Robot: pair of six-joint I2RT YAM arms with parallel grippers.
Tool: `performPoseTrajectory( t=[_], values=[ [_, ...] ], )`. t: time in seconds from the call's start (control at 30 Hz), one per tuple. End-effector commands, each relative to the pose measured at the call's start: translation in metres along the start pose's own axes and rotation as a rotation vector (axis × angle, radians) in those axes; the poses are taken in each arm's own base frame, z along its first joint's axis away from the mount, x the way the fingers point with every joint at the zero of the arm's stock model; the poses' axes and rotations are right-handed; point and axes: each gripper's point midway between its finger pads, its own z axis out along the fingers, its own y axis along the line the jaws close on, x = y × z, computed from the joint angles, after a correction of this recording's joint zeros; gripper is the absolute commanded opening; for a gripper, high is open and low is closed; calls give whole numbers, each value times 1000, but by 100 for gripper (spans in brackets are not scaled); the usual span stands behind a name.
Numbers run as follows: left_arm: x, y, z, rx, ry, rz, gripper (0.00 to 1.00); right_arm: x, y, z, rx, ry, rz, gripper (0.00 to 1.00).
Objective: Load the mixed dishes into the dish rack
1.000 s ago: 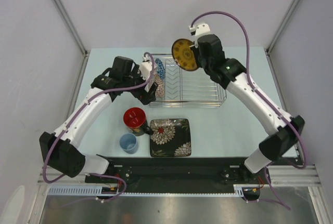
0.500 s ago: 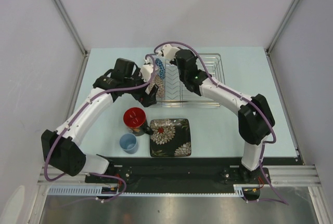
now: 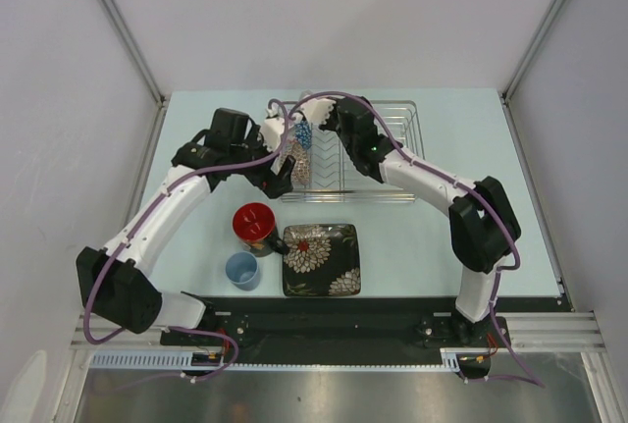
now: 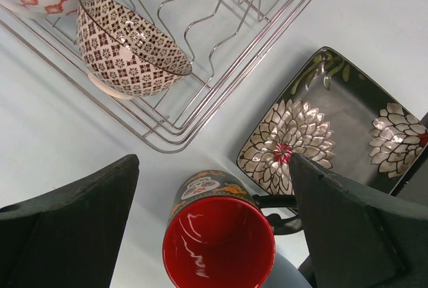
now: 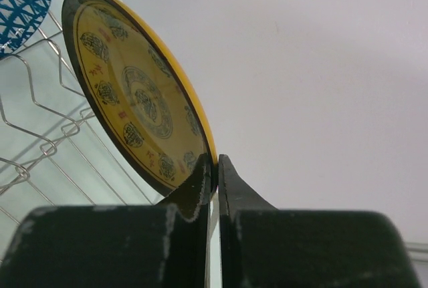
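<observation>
My right gripper (image 5: pixel 215 168) is shut on the rim of the yellow round patterned plate (image 5: pixel 134 94), holding it on edge over the left part of the silver dish rack (image 3: pixel 392 163). In the top view this gripper (image 3: pixel 324 115) hides the plate. The blue bowl (image 3: pixel 302 133) and the pinkish patterned bowl (image 4: pixel 130 51) lie in the rack's left end. My left gripper (image 3: pixel 280 176) is open and empty at the rack's front left corner, above the black mug with the red inside (image 4: pixel 217 234). The dark square plate (image 3: pixel 321 259) and the light-blue cup (image 3: pixel 241 270) sit on the table.
The rack's wire dividers (image 5: pixel 40 148) run just below and left of the held plate. The two arms are close together over the rack's left end. White walls close in the table on three sides.
My right arm has swung left across the rack with the yellow plate and lowered it near the bowls. The left arm has barely moved.
</observation>
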Motion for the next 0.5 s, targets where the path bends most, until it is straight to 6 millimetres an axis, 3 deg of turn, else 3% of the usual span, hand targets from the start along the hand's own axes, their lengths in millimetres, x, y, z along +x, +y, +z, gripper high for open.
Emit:
performPoseTrajectory(
  t=[0.0,0.27,0.47],
  values=[
    [-15,7,-11,-30,-75,-3,100,-16,-8,-1,0,-78,11,0],
    [-17,34,-30,-57,-136,-95,100,-13,30,14,-69,-81,64,0],
    [-11,39,-33,-79,-132,-94,100,-8,55,23,-107,-65,77,0]
  ],
)
